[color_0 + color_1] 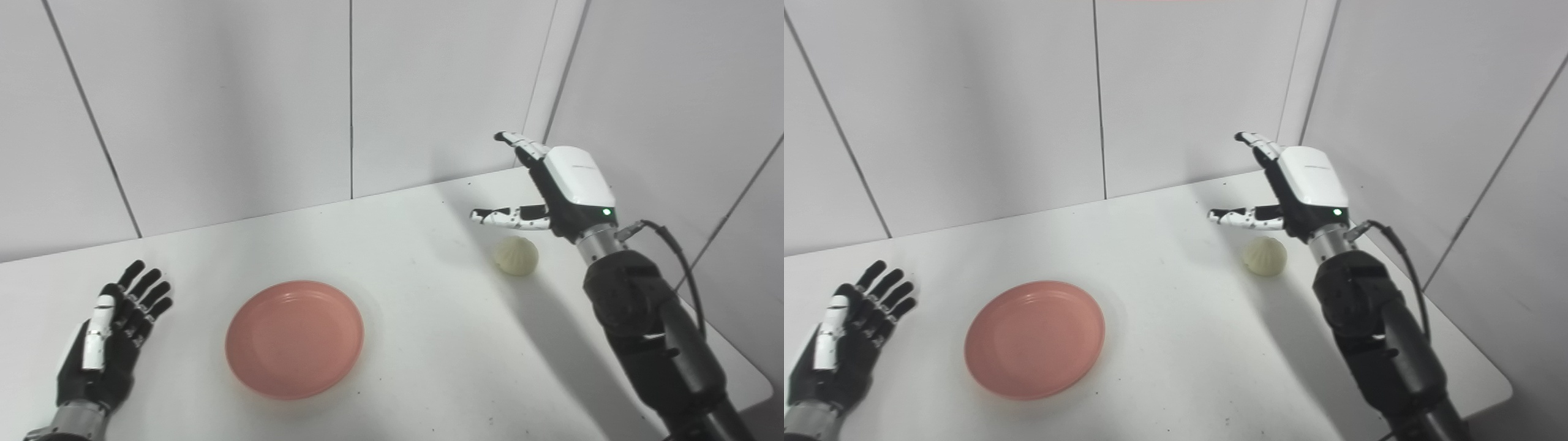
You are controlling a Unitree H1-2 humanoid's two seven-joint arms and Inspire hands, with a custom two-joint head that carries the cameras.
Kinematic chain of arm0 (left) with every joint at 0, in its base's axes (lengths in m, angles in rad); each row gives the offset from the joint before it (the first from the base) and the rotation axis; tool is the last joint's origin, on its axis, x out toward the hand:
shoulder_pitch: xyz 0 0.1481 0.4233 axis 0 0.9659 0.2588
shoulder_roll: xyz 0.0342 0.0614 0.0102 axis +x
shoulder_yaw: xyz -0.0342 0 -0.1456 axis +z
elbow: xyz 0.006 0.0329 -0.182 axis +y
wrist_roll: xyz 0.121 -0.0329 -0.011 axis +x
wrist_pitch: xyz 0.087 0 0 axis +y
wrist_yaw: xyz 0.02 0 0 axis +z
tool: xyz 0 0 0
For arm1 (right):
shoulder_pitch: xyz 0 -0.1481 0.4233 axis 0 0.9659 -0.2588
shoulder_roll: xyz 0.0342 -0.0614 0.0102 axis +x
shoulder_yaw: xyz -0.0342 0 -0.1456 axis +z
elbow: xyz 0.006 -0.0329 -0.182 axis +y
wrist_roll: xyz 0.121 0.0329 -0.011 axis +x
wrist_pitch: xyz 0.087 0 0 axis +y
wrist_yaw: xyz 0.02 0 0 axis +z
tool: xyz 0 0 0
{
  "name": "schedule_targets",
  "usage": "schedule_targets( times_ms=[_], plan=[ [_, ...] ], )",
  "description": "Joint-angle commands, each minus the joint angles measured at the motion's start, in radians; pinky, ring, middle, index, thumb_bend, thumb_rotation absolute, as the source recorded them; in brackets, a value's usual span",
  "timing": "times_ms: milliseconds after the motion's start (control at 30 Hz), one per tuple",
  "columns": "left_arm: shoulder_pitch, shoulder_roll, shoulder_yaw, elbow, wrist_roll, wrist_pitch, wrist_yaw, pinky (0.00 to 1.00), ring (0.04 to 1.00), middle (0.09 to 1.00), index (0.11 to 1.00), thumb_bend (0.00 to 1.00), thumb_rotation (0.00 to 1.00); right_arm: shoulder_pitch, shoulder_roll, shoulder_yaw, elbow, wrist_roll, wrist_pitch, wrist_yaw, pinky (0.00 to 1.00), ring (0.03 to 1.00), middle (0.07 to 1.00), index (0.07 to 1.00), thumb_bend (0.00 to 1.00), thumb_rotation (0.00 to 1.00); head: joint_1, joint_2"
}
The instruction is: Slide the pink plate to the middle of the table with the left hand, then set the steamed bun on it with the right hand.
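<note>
The pink plate lies flat on the white table, left of the middle and near the front. A pale, pleated steamed bun rests on the table at the right, well apart from the plate. My right hand hovers open just above and behind the bun, fingers spread and thumb pointing left, touching nothing. Resting palm up at the table's left front is my left hand, open, a hand's width left of the plate.
White panelled walls close the table at the back and right. The table's right corner and edge show to the right of my right forearm. A cable loops off the right wrist.
</note>
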Motion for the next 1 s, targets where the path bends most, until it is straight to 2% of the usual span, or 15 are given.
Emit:
schedule_targets(
  times_ms=[0, 167, 300, 433, 633, 767, 967],
  plan=[
    [0.093, 0.009, 0.003, 0.110, 0.011, 0.039, 0.006, 0.85, 0.859, 0.880, 0.881, 0.49, 0.89, -0.018, -0.051, -0.024, 0.012, 0.002, 0.039, 0.022, 0.71, 0.854, 0.882, 0.850, 0.98, 0.54, -0.007, 0.003],
    [0.087, 0.017, 0.011, 0.133, 0.008, 0.027, -0.010, 0.85, 0.858, 0.879, 0.882, 0.48, 0.90, -0.027, -0.079, -0.015, 0.093, 0.012, 0.079, 0.053, 0.72, 0.855, 0.877, 0.859, 0.97, 0.47, -0.016, 0.005],
    [0.093, 0.022, 0.015, 0.123, 0.000, 0.035, -0.018, 0.85, 0.861, 0.883, 0.886, 0.48, 0.89, -0.047, -0.086, 0.007, 0.169, 0.026, 0.092, 0.085, 0.67, 0.814, 0.862, 0.839, 0.98, 0.47, -0.022, 0.009],
    [0.097, 0.026, 0.014, 0.114, -0.001, 0.039, -0.023, 0.85, 0.856, 0.881, 0.883, 0.48, 0.90, -0.067, -0.092, 0.045, 0.200, 0.020, 0.140, 0.136, 0.67, 0.804, 0.850, 0.842, 0.99, 0.51, -0.024, 0.016],
    [0.104, 0.026, 0.019, 0.094, -0.008, 0.056, -0.024, 0.86, 0.861, 0.885, 0.886, 0.48, 0.89, -0.109, -0.097, 0.095, 0.273, 0.021, 0.159, 0.154, 0.63, 0.769, 0.846, 0.838, 0.97, 0.48, -0.026, 0.027],
    [0.109, 0.029, 0.018, 0.080, -0.016, 0.063, -0.033, 0.85, 0.862, 0.885, 0.886, 0.48, 0.88, -0.134, -0.092, 0.120, 0.297, 0.034, 0.182, 0.177, 0.63, 0.766, 0.827, 0.836, 0.98, 0.52, -0.029, 0.036],
    [0.113, 0.030, 0.019, 0.072, -0.020, 0.070, -0.032, 0.85, 0.859, 0.882, 0.887, 0.48, 0.87, -0.163, -0.088, 0.157, 0.338, 0.046, 0.174, 0.186, 0.64, 0.775, 0.828, 0.835, 1.00, 0.58, -0.030, 0.045]
  ],
)
